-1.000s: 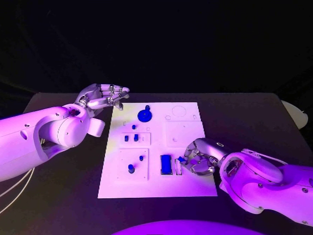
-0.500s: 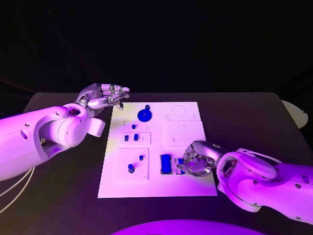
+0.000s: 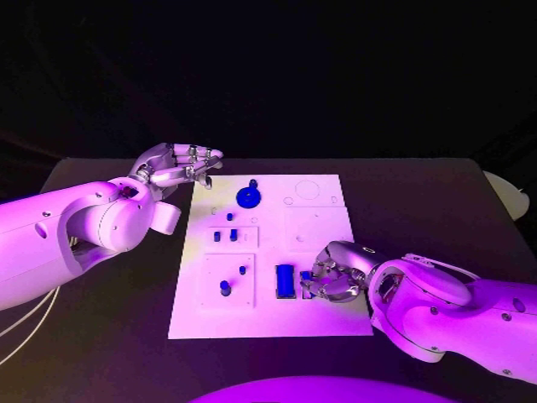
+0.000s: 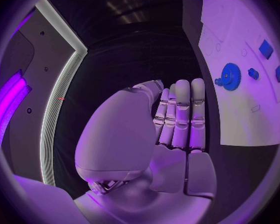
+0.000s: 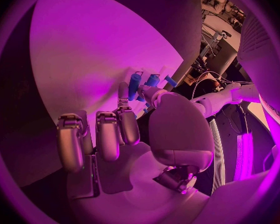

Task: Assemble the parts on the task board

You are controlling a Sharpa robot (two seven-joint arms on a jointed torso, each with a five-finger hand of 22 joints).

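Right hand (image 3: 331,281) down low over the near right part of the task board (image 3: 320,323), fingers curled in around a small blue piece (image 3: 306,275) right beside the tall blue block (image 3: 285,281). Looks like holding that piece, probably lining it up with the narrow slot next to the block, hence the low, tucked-in pose. From the right wrist view, hand (image 5: 124,134) pointing at the board with a few blue parts (image 5: 144,81) just past the fingertips (image 5: 123,92); contact itself hidden behind the thumb, so honestly can't tell for sure whether pinched or just touching.

Left hand (image 3: 178,165) parked off the far left corner of the board, fingers curled inward, holding nothing. In the left wrist view, fingers (image 4: 180,117) folded side by side toward the palm, nothing between them. Probably just waiting out of the way.

Moving outward on the board: blue gear (image 3: 249,198) near the far edge with a little knob above it, same gear (image 4: 229,76) in the left wrist view. Two small blue pegs (image 3: 224,237) in the middle-left panel, a couple more blue bits (image 3: 226,288) in the near-left panel. Too small to say whether seated or just lying there. Right side of the near slot covered by the right hand.
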